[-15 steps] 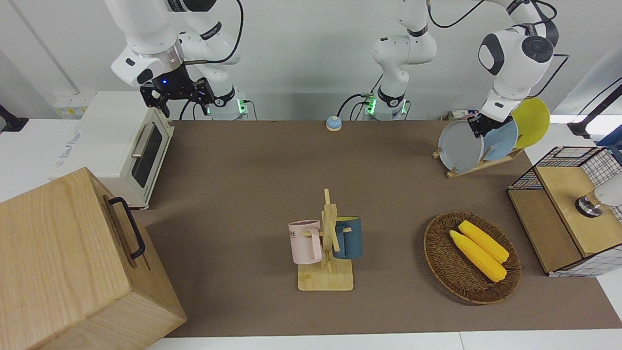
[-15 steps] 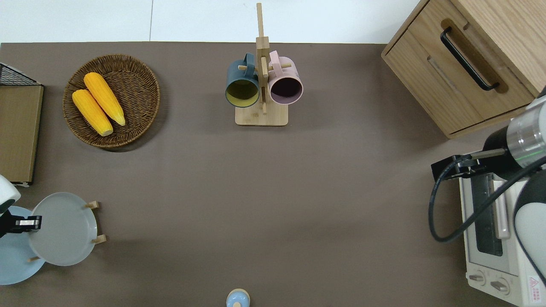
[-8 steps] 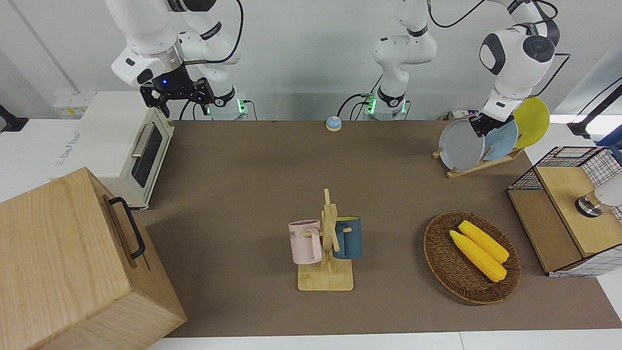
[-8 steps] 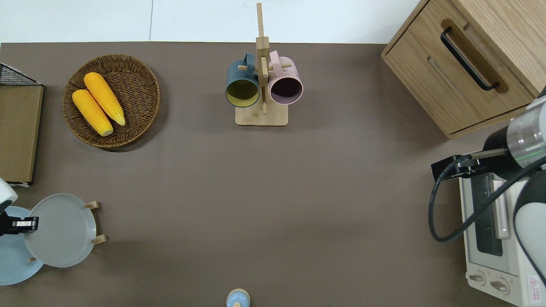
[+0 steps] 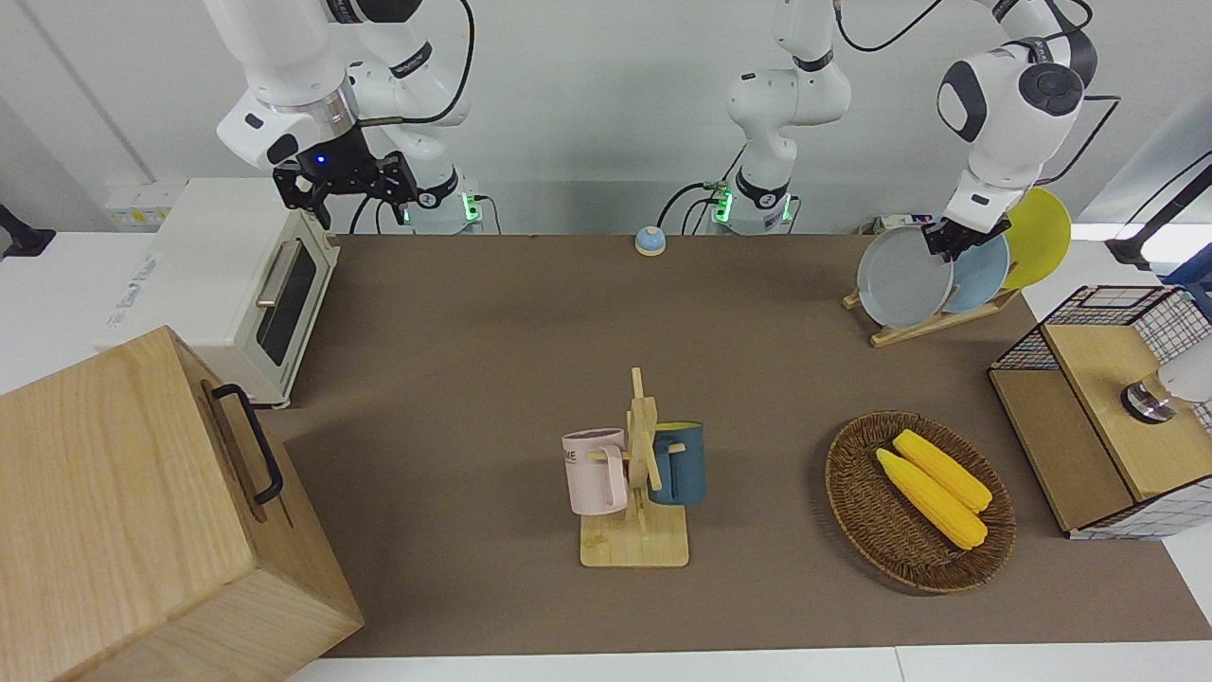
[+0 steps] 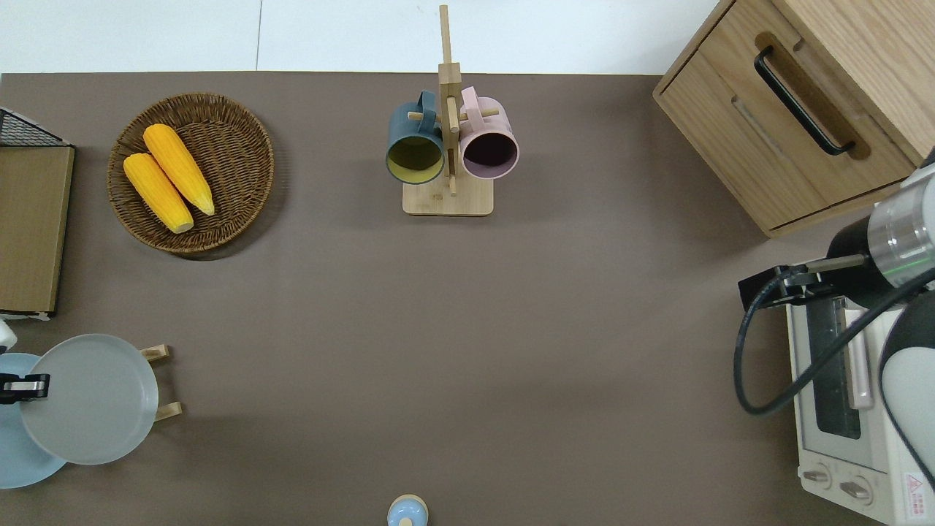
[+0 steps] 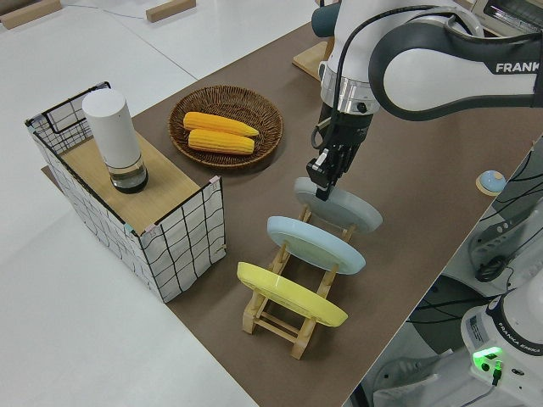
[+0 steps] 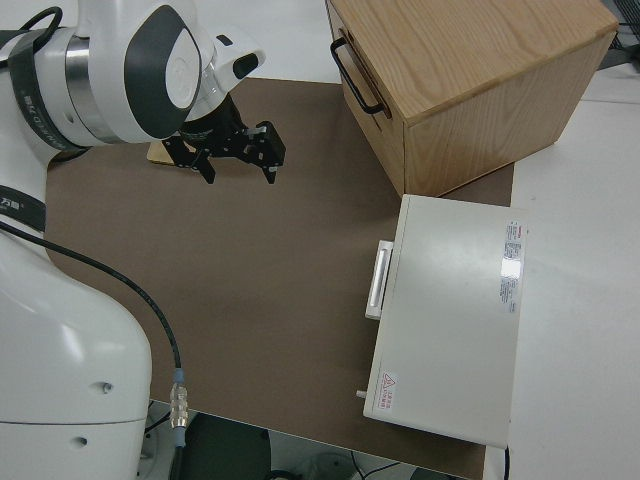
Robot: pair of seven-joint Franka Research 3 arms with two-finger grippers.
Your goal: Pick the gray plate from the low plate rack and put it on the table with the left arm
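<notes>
Gray plate [image 5: 902,279] pinched at top rim by my left end effector [image 5: 950,239], tilted, over low rack [image 5: 933,320] at overhead seven o'clock corner of desk [image 5: 530,332]. Can't tell if lower edge clear of pegs. Risks I judge: thin rim grip slipping; edge snagging peg; bumping blue plate [image 5: 980,275] beside it. Right arm parked.

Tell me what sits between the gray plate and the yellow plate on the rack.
The sky-blue plate stands between the gray plate and the yellow plate on the low plate rack, clearest in the left side view.
</notes>
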